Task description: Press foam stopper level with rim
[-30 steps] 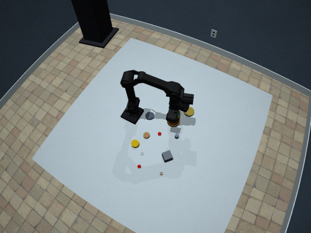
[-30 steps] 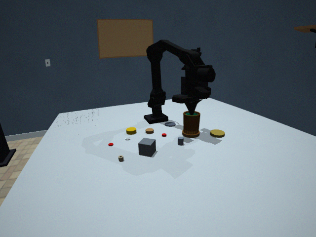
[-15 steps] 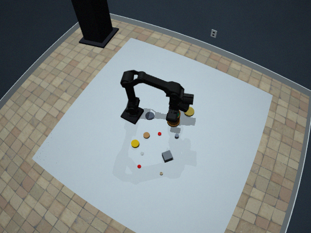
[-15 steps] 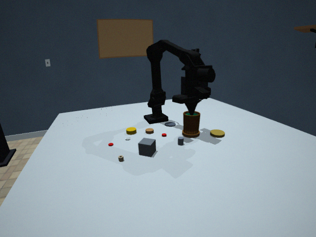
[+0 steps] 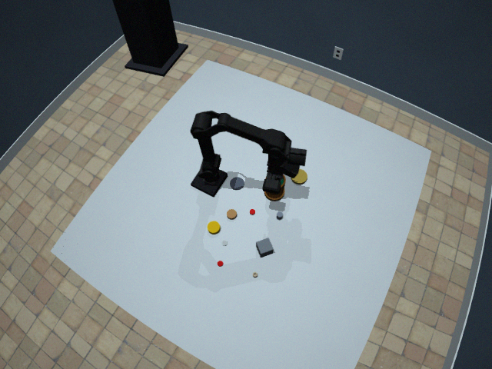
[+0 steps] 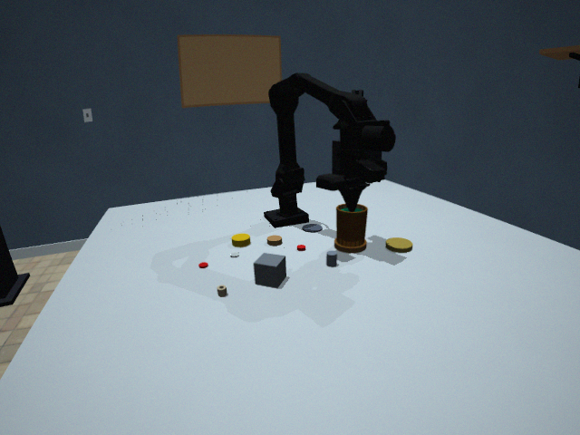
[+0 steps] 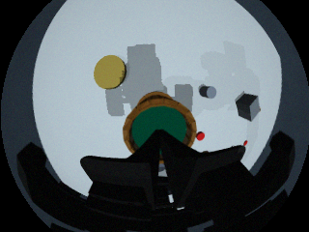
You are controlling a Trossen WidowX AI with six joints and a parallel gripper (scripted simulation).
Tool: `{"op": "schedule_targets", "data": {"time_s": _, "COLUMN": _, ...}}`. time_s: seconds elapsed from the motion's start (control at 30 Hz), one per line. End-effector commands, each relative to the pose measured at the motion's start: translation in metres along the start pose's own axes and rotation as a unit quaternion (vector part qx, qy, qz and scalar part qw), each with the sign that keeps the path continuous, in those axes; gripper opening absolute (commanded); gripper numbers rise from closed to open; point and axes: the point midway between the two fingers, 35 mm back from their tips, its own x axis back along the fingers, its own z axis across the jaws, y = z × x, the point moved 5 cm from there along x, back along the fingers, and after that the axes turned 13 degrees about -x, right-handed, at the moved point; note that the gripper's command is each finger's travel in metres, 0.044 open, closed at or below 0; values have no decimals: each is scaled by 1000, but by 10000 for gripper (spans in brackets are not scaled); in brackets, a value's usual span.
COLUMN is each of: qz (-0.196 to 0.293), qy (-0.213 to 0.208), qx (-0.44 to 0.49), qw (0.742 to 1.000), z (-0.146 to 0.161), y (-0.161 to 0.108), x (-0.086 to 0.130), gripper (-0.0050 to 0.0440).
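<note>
A brown jar [image 6: 351, 229] stands upright on the white table, right of the arm's base. It also shows in the top view [image 5: 274, 194] and in the wrist view [image 7: 160, 130]. A green foam stopper [image 7: 161, 127] fills its mouth; a thin green edge shows at the rim [image 6: 349, 208]. My gripper [image 6: 351, 206] is shut, empty, and points straight down with its closed tips on the middle of the stopper, at about rim height. In the wrist view the closed fingers [image 7: 161, 141] cover the near part of the foam.
A flat yellow disc [image 6: 399, 244] lies right of the jar. A small grey cylinder [image 6: 332, 257] and a grey cube [image 6: 269, 269] stand in front of it. Other discs, yellow [image 6: 240, 239], tan [image 6: 274, 239] and red [image 6: 301, 246], lie to the left.
</note>
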Motion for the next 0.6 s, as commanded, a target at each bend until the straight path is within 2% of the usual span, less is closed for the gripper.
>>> {"op": "schedule_targets", "data": {"time_s": 0.0, "qz": 12, "qy": -5, "qx": 3, "qw": 1000, "z": -2, "y": -5, "x": -7, "gripper": 0}}
{"op": "schedule_targets", "data": {"time_s": 0.2, "qz": 11, "qy": -5, "qx": 3, "qw": 1000, "z": -2, "y": -4, "x": -6, "gripper": 0}}
{"op": "schedule_targets", "data": {"time_s": 0.3, "qz": 11, "qy": -5, "qx": 3, "qw": 1000, "z": -1, "y": -2, "x": 4, "gripper": 0}}
{"op": "schedule_targets", "data": {"time_s": 0.37, "qz": 11, "qy": -5, "qx": 3, "qw": 1000, "z": 0, "y": 1, "x": 18, "gripper": 0}}
{"op": "schedule_targets", "data": {"time_s": 0.5, "qz": 11, "qy": -5, "qx": 3, "qw": 1000, "z": 1, "y": 5, "x": 63, "gripper": 0}}
{"op": "schedule_targets", "data": {"time_s": 0.57, "qz": 12, "qy": -5, "qx": 3, "qw": 1000, "z": 1, "y": 5, "x": 79, "gripper": 0}}
